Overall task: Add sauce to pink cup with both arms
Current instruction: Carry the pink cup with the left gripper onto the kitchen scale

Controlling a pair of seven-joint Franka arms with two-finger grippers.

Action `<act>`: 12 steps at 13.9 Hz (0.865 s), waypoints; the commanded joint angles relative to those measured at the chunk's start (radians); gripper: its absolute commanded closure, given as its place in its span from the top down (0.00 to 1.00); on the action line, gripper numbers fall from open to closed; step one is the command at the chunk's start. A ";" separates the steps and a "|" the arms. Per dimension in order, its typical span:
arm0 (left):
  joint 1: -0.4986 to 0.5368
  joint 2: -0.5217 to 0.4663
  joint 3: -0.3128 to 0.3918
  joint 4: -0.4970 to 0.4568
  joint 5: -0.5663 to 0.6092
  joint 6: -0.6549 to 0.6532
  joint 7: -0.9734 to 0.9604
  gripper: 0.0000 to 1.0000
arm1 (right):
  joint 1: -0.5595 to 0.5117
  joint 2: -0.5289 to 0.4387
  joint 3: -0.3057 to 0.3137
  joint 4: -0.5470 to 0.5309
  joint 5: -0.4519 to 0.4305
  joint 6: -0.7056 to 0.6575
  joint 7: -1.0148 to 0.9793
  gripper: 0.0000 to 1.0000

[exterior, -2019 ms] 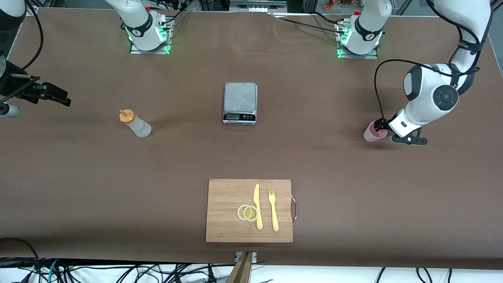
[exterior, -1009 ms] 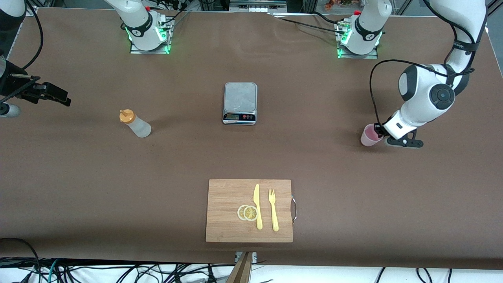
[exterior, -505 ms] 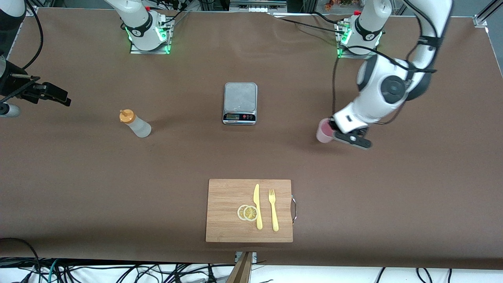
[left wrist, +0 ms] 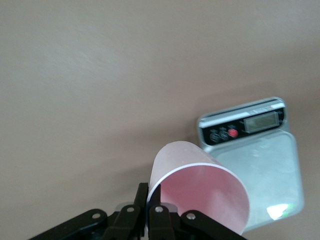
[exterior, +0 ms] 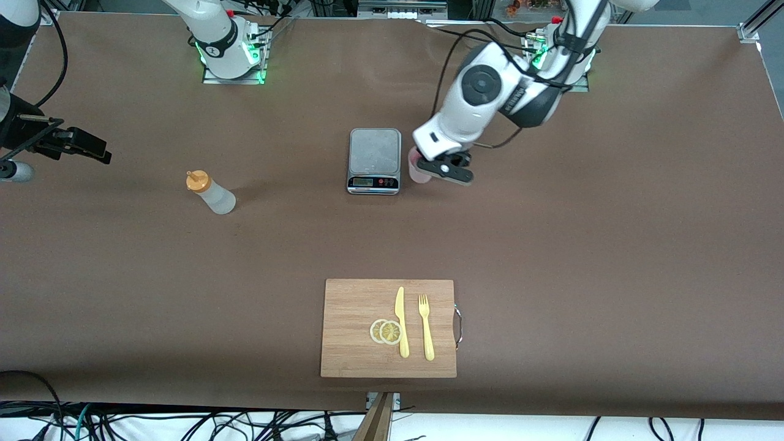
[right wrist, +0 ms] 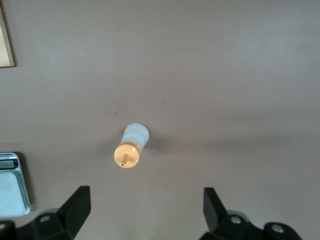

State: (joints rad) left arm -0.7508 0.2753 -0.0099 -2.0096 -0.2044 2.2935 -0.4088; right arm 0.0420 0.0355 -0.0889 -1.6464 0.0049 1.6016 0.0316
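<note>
The left gripper (exterior: 429, 166) is clasping the smooth pink cup (exterior: 418, 166) beside the scale (exterior: 374, 160); the right gripper (right wrist: 145, 210), fingers spread, is waiting over the sauce (right wrist: 131, 146).

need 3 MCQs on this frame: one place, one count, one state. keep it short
1. The small pale pink plastic cup is
A. beside the grey digital kitchen scale
B. on the wooden cutting board
C. beside the bottle

2. Lemon slices on the board:
A. one
B. two
C. four

3. The whitish squeeze bottle with orange cap is
A. held
B. lying flat
C. standing alone

Key: 1 A, the left gripper holds the cup next to the scale. 2 B, two overlapping rounds. 3 C, it stands upright while the open right gripper hangs above.
</note>
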 commanded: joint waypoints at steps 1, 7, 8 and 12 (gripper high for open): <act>-0.080 0.038 0.021 0.051 -0.023 -0.005 -0.074 0.00 | -0.001 -0.008 -0.002 -0.006 -0.002 -0.008 -0.012 1.00; -0.196 0.126 0.021 0.086 -0.072 0.066 -0.155 0.00 | -0.001 0.014 0.001 -0.006 0.000 -0.009 -0.039 1.00; -0.200 0.143 0.021 0.104 -0.072 0.066 -0.177 0.00 | -0.001 0.020 0.001 -0.006 -0.002 -0.009 -0.088 1.00; -0.223 0.173 0.021 0.135 -0.070 0.066 -0.222 0.00 | -0.022 0.085 -0.003 -0.006 0.007 -0.006 -0.387 1.00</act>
State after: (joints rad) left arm -0.9572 0.4246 -0.0068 -1.9088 -0.2539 2.3643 -0.6191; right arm 0.0391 0.0902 -0.0903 -1.6516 0.0049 1.5989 -0.2099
